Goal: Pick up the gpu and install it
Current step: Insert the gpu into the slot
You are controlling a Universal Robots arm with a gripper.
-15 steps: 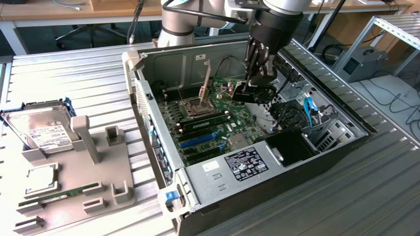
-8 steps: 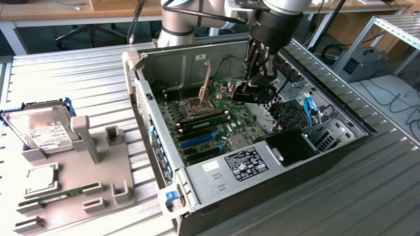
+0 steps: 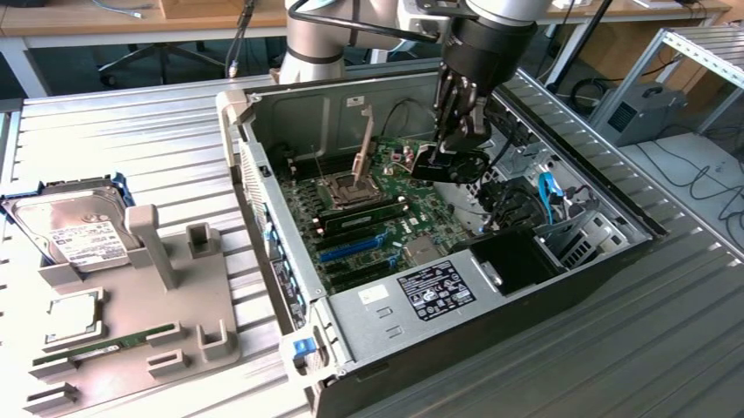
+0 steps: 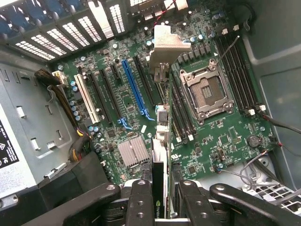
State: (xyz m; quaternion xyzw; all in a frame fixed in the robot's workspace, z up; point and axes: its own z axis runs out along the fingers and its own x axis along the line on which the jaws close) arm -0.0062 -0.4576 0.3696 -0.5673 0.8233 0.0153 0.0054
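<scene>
My gripper (image 3: 457, 139) hangs inside the open computer case (image 3: 581, 287), above the motherboard (image 3: 384, 218). It is shut on the gpu (image 3: 445, 165), a thin black card. The wrist view looks along the gpu (image 4: 160, 169) edge-on: it runs from between my two black fingers (image 4: 141, 202) out to its silvery metal bracket (image 4: 170, 44). The card floats above the board, between the blue slot (image 4: 135, 87) and the empty processor socket (image 4: 207, 92), and touches no slot.
A white slot (image 4: 87, 101) and black slots lie beside the blue one, with a small heatsink (image 4: 133, 150) near them. Cables (image 3: 546, 196) run along the case's far side. Outside, a grey fixture (image 3: 174, 305) holds a hard drive (image 3: 76, 231), a processor (image 3: 72, 315) and a green RAM stick (image 3: 104, 344).
</scene>
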